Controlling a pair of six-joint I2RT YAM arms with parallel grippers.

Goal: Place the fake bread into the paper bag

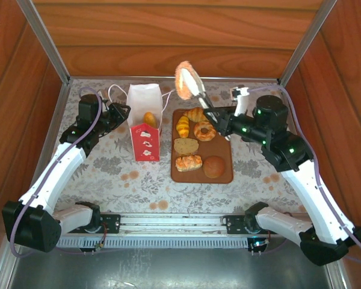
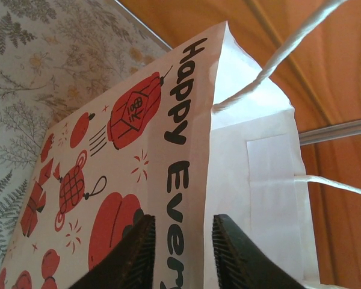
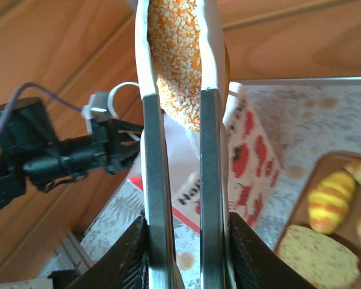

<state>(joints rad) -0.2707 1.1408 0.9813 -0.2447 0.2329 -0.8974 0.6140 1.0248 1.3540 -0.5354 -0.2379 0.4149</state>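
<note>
The left gripper (image 1: 121,112) sits just beside the paper bag (image 1: 145,129), jaws parted, facing its printed side. One golden roll (image 1: 150,118) lies inside the upright bag. Further right, the right gripper (image 1: 209,112) clenches tongs holding a sesame-coated bread (image 1: 182,84) raised above the table, while six pastries (image 1: 188,162) rest on the brown tray (image 1: 221,144).

A small white paper gift bag (image 1: 145,129) with red prints and black "Happy" lettering stands upright on the worktop, its mouth open and a golden roll (image 1: 150,118) inside. A sesame-speckled orange oblong roll (image 1: 184,80) is up in the air to the bag's right, pinched in tongs held by the right hand (image 1: 191,84). A brown croissant (image 1: 195,114), yellow striped croissant (image 1: 183,126), ring doughnut (image 1: 204,130), bread slice (image 1: 185,146), glazed loaf (image 1: 188,162) and dark round bun (image 1: 214,167) lie grouped right of the bag.
</note>
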